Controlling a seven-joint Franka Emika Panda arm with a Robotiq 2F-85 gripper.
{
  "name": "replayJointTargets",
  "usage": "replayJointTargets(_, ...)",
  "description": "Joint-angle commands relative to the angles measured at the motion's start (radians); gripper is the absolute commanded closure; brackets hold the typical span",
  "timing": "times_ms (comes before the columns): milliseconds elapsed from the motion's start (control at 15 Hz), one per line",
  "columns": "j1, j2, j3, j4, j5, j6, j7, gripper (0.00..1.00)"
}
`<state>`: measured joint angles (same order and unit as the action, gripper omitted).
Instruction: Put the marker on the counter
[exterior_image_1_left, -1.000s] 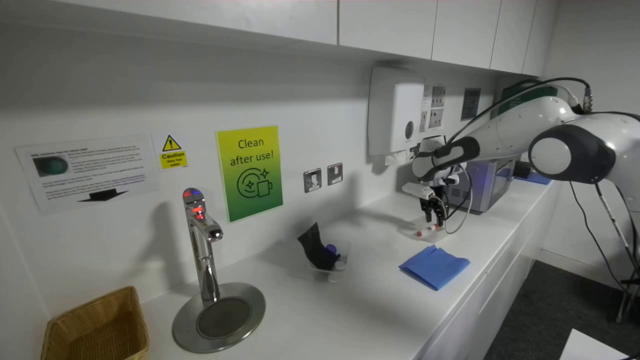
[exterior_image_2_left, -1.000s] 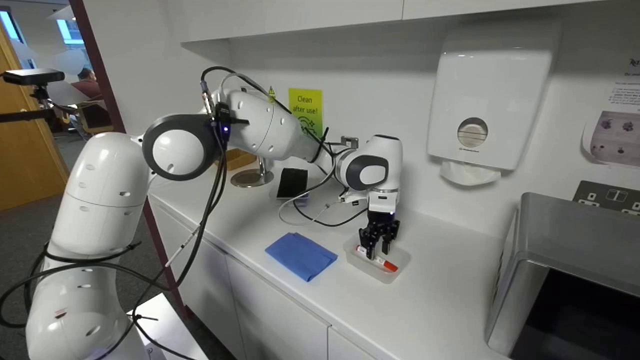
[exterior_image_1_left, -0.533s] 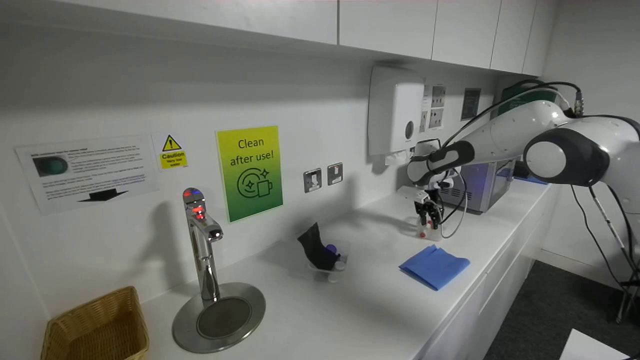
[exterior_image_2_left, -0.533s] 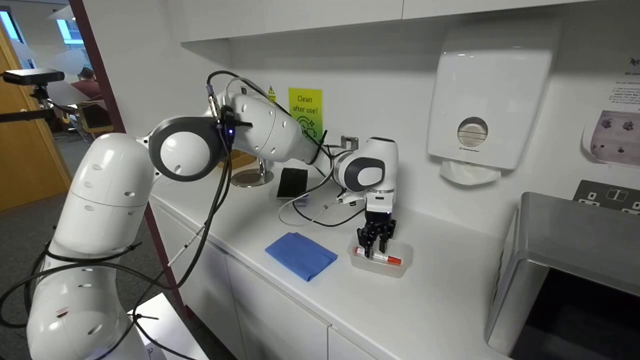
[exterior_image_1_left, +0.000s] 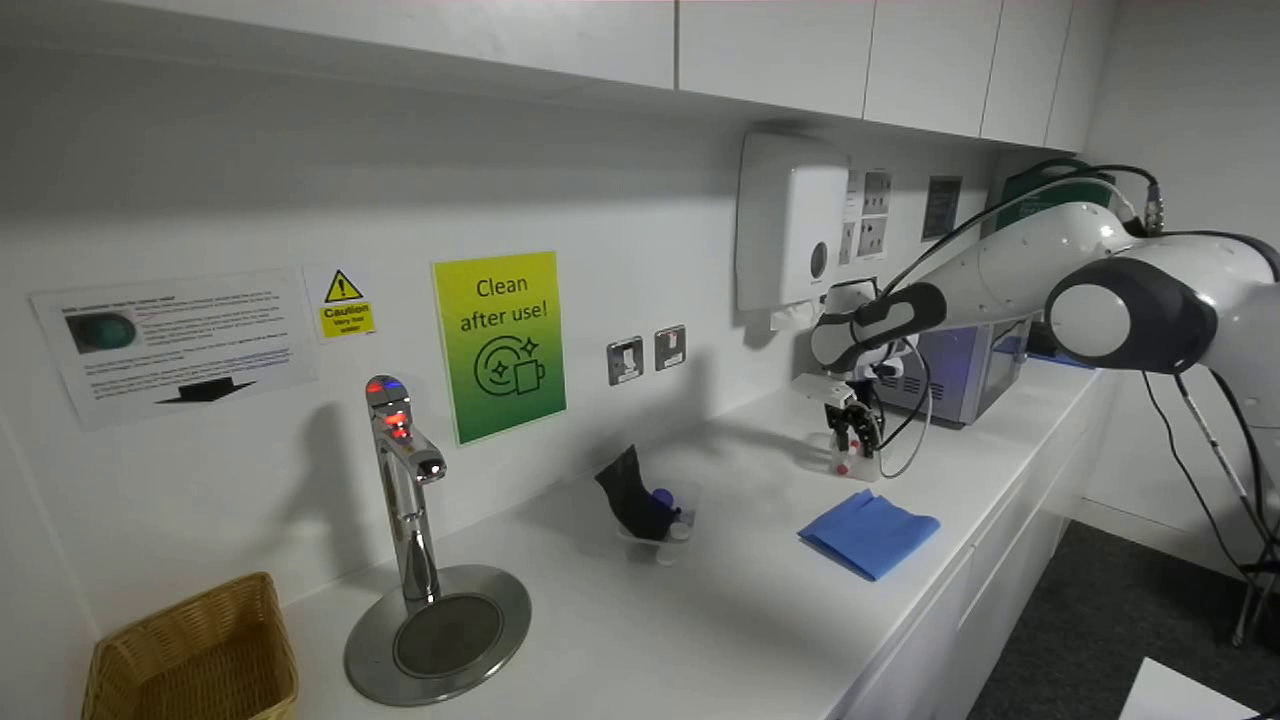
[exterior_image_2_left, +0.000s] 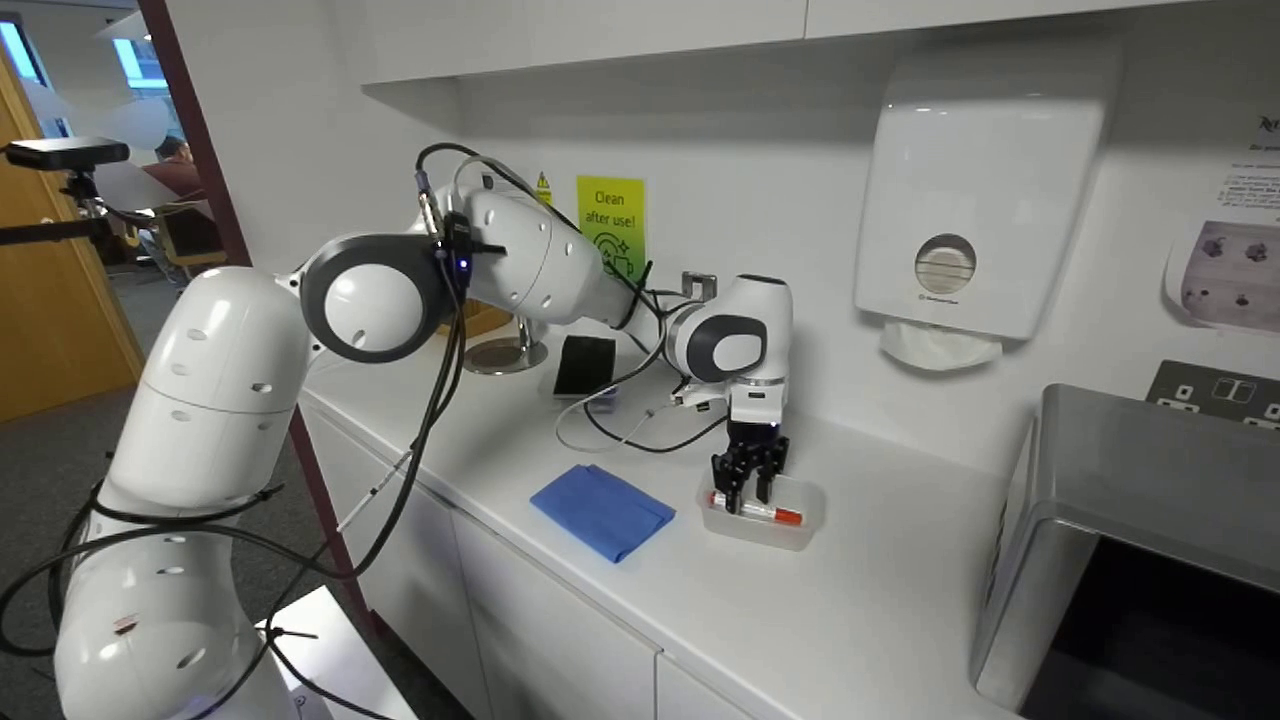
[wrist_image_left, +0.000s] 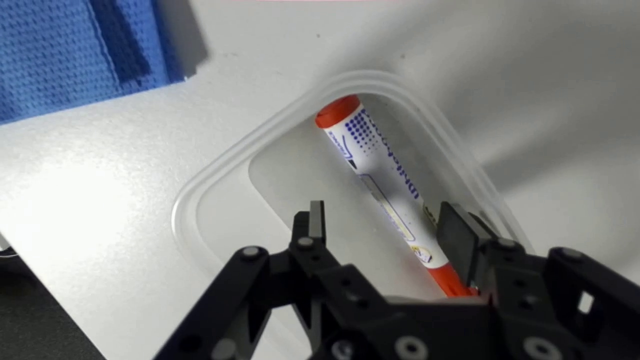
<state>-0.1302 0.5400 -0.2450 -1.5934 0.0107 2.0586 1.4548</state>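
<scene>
— Slightly further left in both exterior views: that's how the gripper (exterior_image_2_left: 749, 505) sits compared with a second ago. In an exterior view the clear tub (exterior_image_2_left: 750, 533) is turned too, and the marker (exterior_image_2_left: 762, 511) inside it runs closer to level across the frame.

— And how do the fingers (wrist_image_left: 457, 242) stand?

— Well apart, as the wrist view shows, with nothing gripped between them. The marker slants from the upper middle of that frame toward the lower right, just beside the finger on the right; whether the two touch, I can't tell.

— Where does the marker lie, then?

— Inside the clear tub, which stands on the counter (exterior_image_2_left: 870, 590). One red end shows near the tub's top corner in the wrist view; the other, lower down, is partly hidden by the gripper.

— Anything close by?

— A blue cloth (wrist_image_left: 65, 55), upper left in the wrist view, lies just beside the tub, not touching. Well apart, at the lower left of an exterior view, are the upright tap (exterior_image_1_left: 408, 510) and, in the corner, a wicker basket (exterior_image_1_left: 190, 650). A microwave (exterior_image_2_left: 1150, 470) fills the lower right of an exterior view.
</scene>
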Motion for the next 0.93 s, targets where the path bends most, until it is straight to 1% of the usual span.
replayJointTargets(0, -0.008, 0.010, 0.010, 0.023, 0.003, 0.015, -0.024, 0.38)
replayJointTargets(200, -0.010, 0.012, 0.017, 0.023, 0.007, 0.015, -0.039, 0.41)
replayJointTargets(267, -0.010, 0.013, 0.022, 0.023, 0.010, 0.014, -0.050, 0.47)
replayJointTargets(333, -0.010, 0.015, 0.024, 0.023, 0.011, 0.013, -0.058, 0.60)
replayJointTargets(467, -0.008, 0.018, 0.030, 0.023, 0.012, 0.013, -0.070, 0.73)
replayJointTargets(533, -0.008, 0.018, 0.032, 0.023, 0.013, 0.012, -0.075, 0.82)
replayJointTargets(600, -0.008, 0.018, 0.033, 0.024, 0.014, 0.011, -0.080, 0.87)
replayJointTargets(667, -0.009, 0.017, 0.034, 0.024, 0.015, 0.010, -0.085, 0.95)
replayJointTargets(733, -0.010, 0.018, 0.034, 0.024, 0.017, 0.009, -0.090, 0.97)
replayJointTargets(800, -0.010, 0.017, 0.034, 0.024, 0.018, 0.008, -0.092, 0.95)
replayJointTargets(867, -0.011, 0.017, 0.034, 0.025, 0.020, 0.008, -0.094, 0.95)
